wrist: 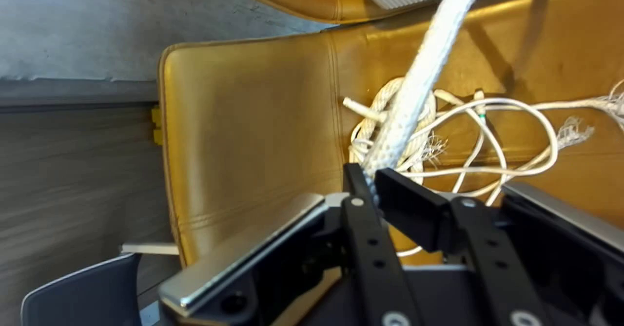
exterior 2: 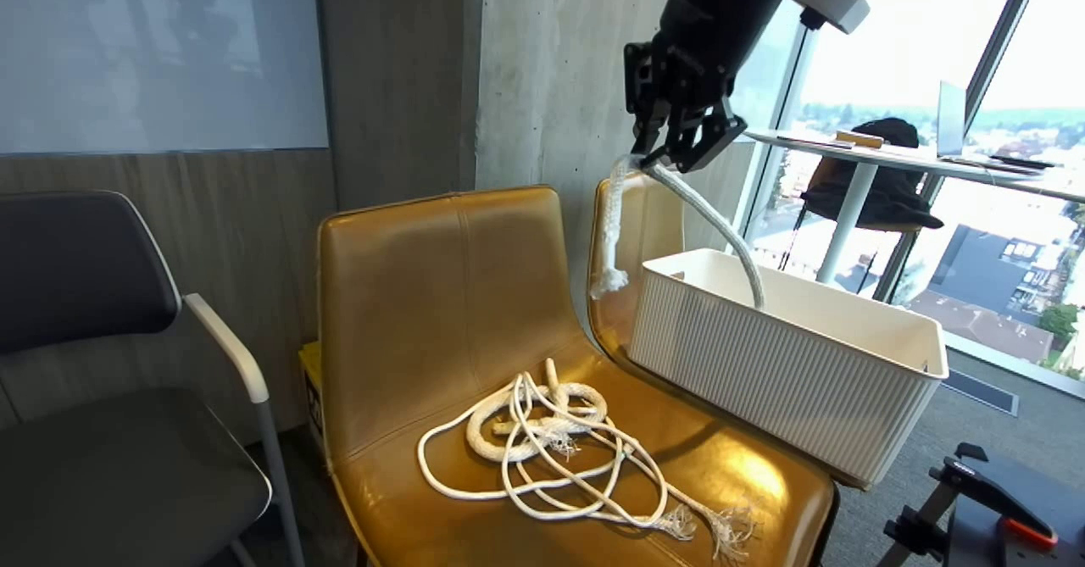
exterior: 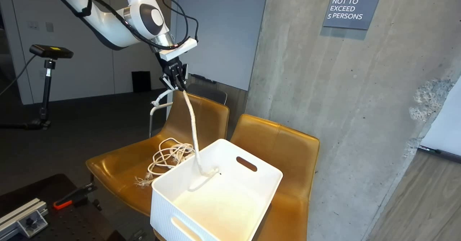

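Gripper: jaws pinching a thick white rope near its frayed end, almost together, rope squeezed between the tips. Gripper is up in the air above the chairs, pointing down. Short frayed tail hangs loose at left; longer stretch arcs down to the right into a white bin. In an exterior view the rope's lower part touches down inside the bin, toward the far left. Bin upright, ribbed outside, slot handles, on the seat of the right brown chair. Left of bin, on the left brown chair: rope pile, thin cords looped loosely around a thicker coil, several frayed ends. Further left in an exterior view, dark chair with pale armrest. Far side: concrete wall with an occupancy sign. Far right, in an exterior view, table carrying a laptop, bright window behind. Left in an exterior view: black camera on a stand. Orange-and-black tool lies near, low in both exterior views.
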`<state>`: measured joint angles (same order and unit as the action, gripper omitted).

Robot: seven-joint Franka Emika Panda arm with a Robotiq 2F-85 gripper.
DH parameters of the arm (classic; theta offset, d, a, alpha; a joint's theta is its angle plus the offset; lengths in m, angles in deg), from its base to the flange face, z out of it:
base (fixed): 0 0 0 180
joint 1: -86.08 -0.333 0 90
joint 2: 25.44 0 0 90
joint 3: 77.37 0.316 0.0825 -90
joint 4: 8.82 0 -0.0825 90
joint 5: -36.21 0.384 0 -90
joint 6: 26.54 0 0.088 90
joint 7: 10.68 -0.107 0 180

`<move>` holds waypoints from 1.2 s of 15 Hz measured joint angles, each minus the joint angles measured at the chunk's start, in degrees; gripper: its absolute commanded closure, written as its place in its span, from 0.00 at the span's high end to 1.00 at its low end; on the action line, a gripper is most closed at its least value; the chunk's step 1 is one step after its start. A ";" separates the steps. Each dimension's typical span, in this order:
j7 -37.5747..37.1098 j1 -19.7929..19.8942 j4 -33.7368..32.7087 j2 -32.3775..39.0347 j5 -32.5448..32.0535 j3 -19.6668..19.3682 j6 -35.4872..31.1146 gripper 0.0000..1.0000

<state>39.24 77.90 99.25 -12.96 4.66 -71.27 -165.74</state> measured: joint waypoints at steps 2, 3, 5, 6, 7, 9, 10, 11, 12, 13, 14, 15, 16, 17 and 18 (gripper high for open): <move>-0.44 -2.14 -3.87 0.81 -0.42 1.10 2.00 0.03; -0.56 -3.16 -5.96 1.55 -0.65 1.50 2.98 0.03; -0.58 -4.70 -9.60 3.48 -0.85 2.06 4.13 0.03; -0.58 -5.39 -11.52 4.72 -0.91 2.26 4.67 0.03; -0.58 -6.05 -13.42 6.08 -0.94 2.37 5.11 0.03; -0.57 -7.48 -17.48 9.17 -1.00 2.57 5.79 0.03; -0.57 -8.30 -19.57 10.75 -1.01 2.65 6.25 0.03; -0.55 -9.18 -21.68 12.30 -1.01 2.69 6.93 0.03; -0.54 -10.17 -23.86 13.85 -1.04 2.73 7.66 0.03; -0.54 -11.19 -25.99 15.35 -1.04 2.77 8.34 0.03; -0.53 -12.21 -28.12 16.83 -1.07 2.78 9.19 0.03; -0.53 -13.27 -30.21 18.30 -1.08 2.79 10.00 0.03; -0.52 -14.29 -32.30 19.79 -1.08 2.80 10.77 0.03; -0.50 -15.27 -34.38 21.26 -1.09 2.80 11.68 0.03; -0.47 -16.20 -36.40 22.73 -1.09 2.80 12.48 0.03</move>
<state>38.78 61.70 62.85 9.77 3.57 -68.47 -153.26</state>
